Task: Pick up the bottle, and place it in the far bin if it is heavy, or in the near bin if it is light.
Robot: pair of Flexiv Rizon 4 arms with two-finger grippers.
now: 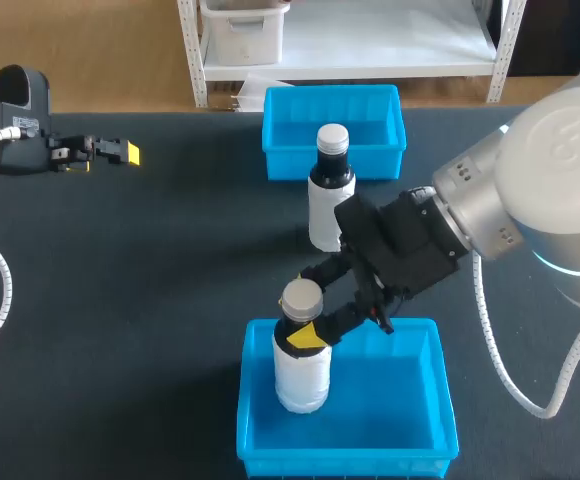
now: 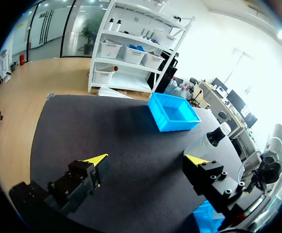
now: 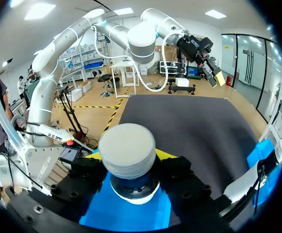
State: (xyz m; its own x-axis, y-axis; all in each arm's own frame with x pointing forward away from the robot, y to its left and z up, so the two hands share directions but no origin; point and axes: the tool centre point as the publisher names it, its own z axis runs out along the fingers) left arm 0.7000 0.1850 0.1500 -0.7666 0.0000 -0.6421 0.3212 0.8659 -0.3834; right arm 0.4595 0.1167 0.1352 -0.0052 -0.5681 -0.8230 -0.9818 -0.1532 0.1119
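A white bottle [image 1: 301, 350] with a pale cap stands upright inside the near blue bin [image 1: 440, 400]. My right gripper [image 1: 305, 325] reaches in from the right, and its yellow-tipped fingers sit against the bottle's neck on both sides. In the right wrist view the cap [image 3: 127, 150] fills the space between the fingers of the gripper [image 3: 130, 156], with the bin's blue floor [image 3: 126, 213] below. The far blue bin [image 1: 385, 110] holds nothing. My left gripper [image 1: 120, 152] is open at the table's far left, holding nothing, its tips wide apart [image 2: 146, 161].
A second bottle [image 1: 330, 185] with a dark neck, white label and white cap [image 2: 211, 141] stands upright on the dark mat just in front of the far bin, close behind my right wrist. It also shows ahead of the left gripper, beside the far bin [image 2: 172, 111].
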